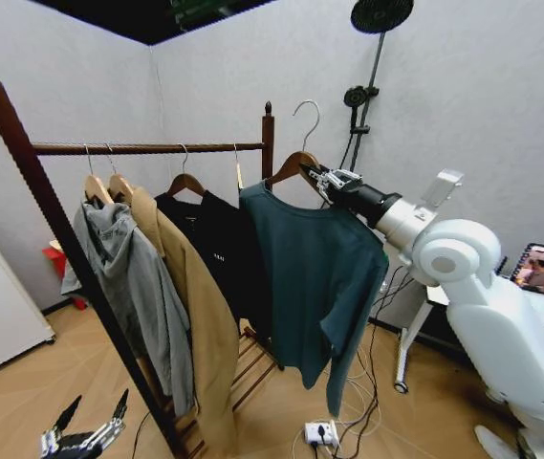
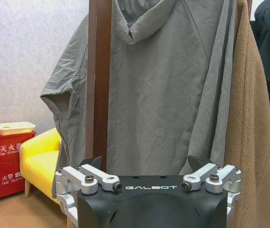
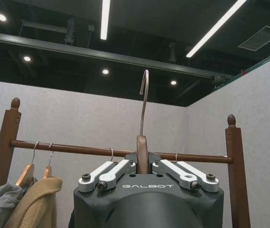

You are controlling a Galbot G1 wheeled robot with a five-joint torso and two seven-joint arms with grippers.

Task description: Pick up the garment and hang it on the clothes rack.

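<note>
Clamped on the wooden hanger (image 3: pixel 142 152), the right gripper (image 1: pixel 327 181) carries the garment (image 1: pixel 315 277) hanging below its jaws, hook (image 3: pixel 144 97) rising above them, so the hanging step likely needs that hook lifted over the clothes rack (image 3: pixel 120 152) bar beyond, while the left gripper (image 1: pixel 85 435) idles low, jaws spread.

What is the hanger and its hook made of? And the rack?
The hanger looks like smooth brown wood. Its hook is thin, grey and shiny, probably metal wire. The clothes rack looks like dark, reddish varnished wood with turned knobs.
</note>
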